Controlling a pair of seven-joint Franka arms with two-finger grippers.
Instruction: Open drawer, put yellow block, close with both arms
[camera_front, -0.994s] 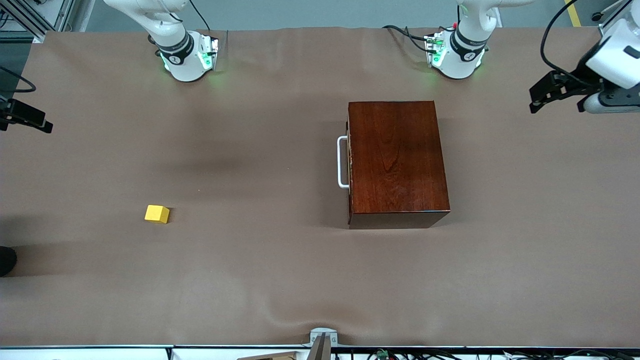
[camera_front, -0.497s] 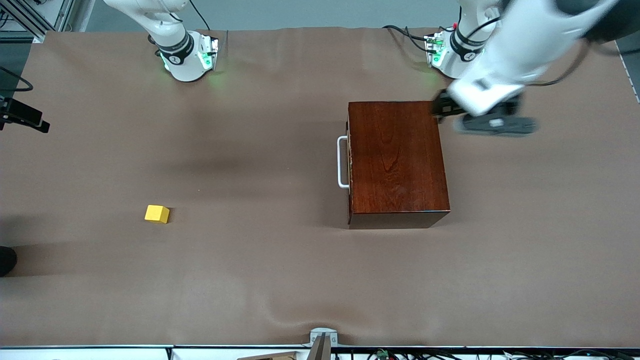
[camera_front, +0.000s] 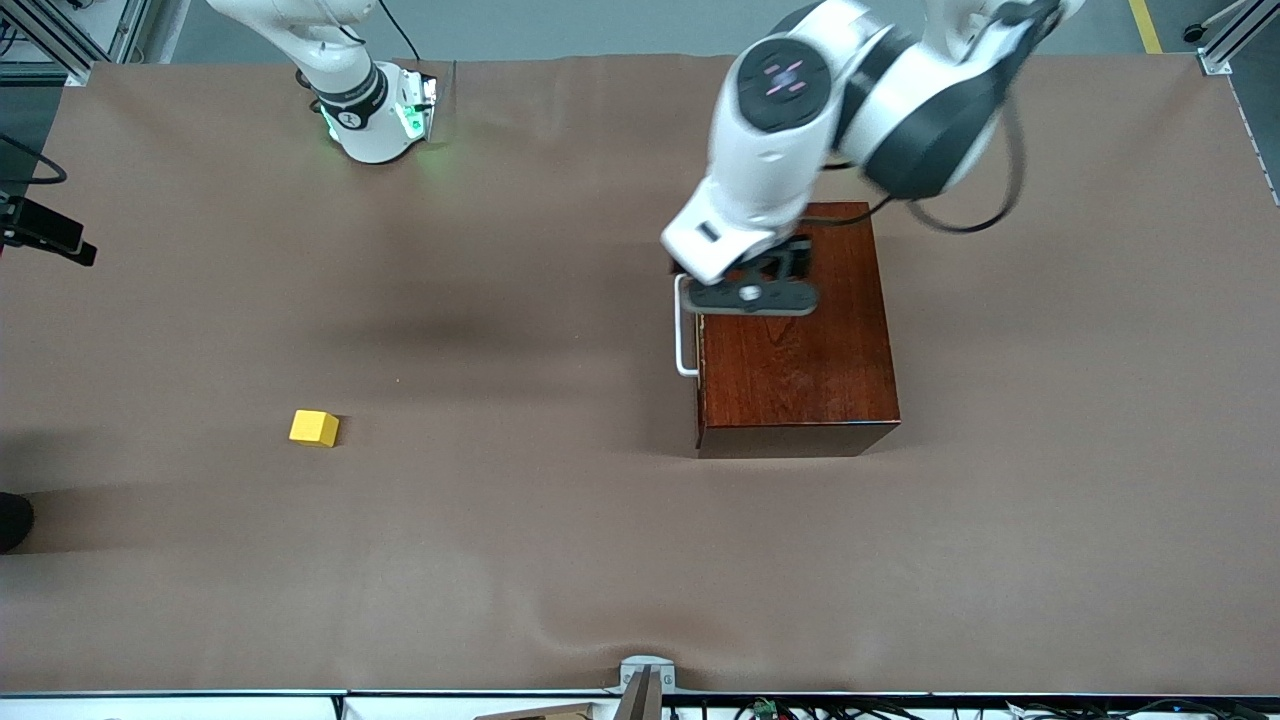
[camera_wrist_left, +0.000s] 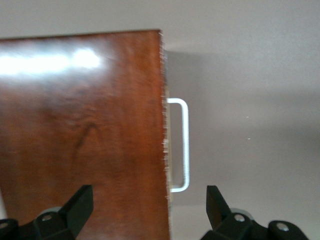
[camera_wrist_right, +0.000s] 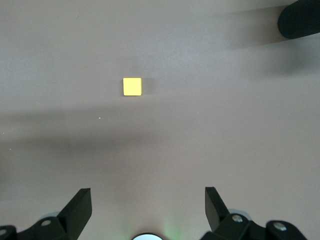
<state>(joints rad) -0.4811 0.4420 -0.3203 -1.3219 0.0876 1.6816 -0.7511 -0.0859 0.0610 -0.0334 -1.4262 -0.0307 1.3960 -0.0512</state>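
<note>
The drawer is shut in the dark reddish-brown box (camera_front: 800, 370) (camera_wrist_left: 80, 130), and its white handle (camera_front: 682, 330) (camera_wrist_left: 182, 145) faces the right arm's end of the table. My left gripper (camera_front: 748, 285) (camera_wrist_left: 150, 197) hangs open over the box's top edge above the handle, holding nothing. The yellow block (camera_front: 314, 428) (camera_wrist_right: 132, 86) lies alone on the brown cloth toward the right arm's end, nearer to the front camera than the box. My right gripper (camera_wrist_right: 147, 200) (camera_front: 47, 238) waits open and empty, high over the right arm's end, well away from the block.
A dark rounded object (camera_front: 12, 520) (camera_wrist_right: 299, 20) pokes in at the table's right-arm end, nearer to the front camera than the block. A small metal bracket (camera_front: 645, 675) sits at the table's near edge. The right arm's green-lit base (camera_front: 375, 115) stands at the back.
The left arm has swung in from the left arm's end of the table to over the box's handle edge. The right arm, block and box have stayed put.
</note>
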